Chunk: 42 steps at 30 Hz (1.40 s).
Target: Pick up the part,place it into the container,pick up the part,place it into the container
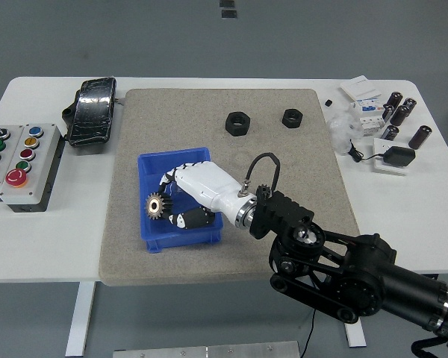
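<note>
Overhead, from the head view, the right hand point(185, 195) was recorded reaching in from the lower right over the blue container point(178, 198), which sat on the grey mat point(224, 186) left of the mat's centre. A black gear point(157, 206) was seen at the hand's leftmost edge, inside the container's outline near its left wall, its toothed face and pale bore turned toward the camera. The white-and-black fingers point(190, 218) were noted curled beside the gear and touching it on its right side; whether the gear was clamped between them or resting on the container floor could not be told. The black forearm point(336, 268) was logged crossing the mat's near right corner and running off the lower right of the picture. Two black hex nuts point(238, 123) were observed near the mat's far edge, well apart from the container, the larger one to the left. A button box point(19, 164) with coloured buttons was noted at the table's left edge, and a black pedal-like device point(92, 110) just beyond it. Small black cylinders point(400, 112) and a white boxed component were registered at the white table's point(45, 246) far right corner. The left arm was not seen.
</note>
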Each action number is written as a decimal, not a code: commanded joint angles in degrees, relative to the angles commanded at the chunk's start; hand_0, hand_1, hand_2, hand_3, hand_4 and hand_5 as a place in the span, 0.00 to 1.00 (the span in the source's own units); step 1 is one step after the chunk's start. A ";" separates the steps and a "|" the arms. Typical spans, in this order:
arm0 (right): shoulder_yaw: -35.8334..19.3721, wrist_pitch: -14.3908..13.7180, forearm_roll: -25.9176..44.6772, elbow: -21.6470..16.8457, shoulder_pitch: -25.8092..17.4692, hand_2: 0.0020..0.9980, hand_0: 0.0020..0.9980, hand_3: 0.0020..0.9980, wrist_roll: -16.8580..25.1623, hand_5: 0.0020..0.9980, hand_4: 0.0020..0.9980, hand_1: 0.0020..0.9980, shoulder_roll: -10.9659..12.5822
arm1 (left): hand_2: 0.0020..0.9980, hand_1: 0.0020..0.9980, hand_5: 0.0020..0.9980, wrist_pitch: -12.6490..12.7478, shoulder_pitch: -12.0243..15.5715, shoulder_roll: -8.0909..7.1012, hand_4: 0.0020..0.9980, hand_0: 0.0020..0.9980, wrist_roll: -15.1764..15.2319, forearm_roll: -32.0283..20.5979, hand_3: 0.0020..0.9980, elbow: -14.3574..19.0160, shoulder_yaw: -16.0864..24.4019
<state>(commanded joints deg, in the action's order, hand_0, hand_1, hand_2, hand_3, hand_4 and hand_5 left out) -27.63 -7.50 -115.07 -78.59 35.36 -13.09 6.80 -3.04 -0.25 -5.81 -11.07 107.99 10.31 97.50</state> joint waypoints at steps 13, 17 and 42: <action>-6.39 -2.17 0.97 -0.31 -2.71 0.77 0.65 0.71 0.44 0.27 0.66 0.79 1.16 | 0.64 0.66 0.28 0.06 0.13 0.10 0.71 0.66 -0.05 -0.06 0.66 0.00 0.19; -10.54 -2.46 0.49 -0.86 -4.43 0.76 0.65 0.71 -0.08 0.26 0.66 0.78 2.44 | 0.64 0.66 0.28 0.08 0.15 0.16 0.71 0.66 -0.03 -0.24 0.66 0.00 0.11; -11.38 1.95 -3.35 6.80 -10.43 0.69 0.52 0.71 -4.02 0.26 0.69 0.67 9.42 | 0.64 0.66 0.29 0.24 0.15 0.26 0.71 0.66 0.21 -0.63 0.66 0.00 -0.23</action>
<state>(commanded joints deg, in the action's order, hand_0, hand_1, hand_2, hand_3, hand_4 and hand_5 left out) -39.01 -5.55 -118.42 -71.78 24.93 -17.11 16.22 -2.80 -0.10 -5.55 -10.87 107.36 10.31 97.26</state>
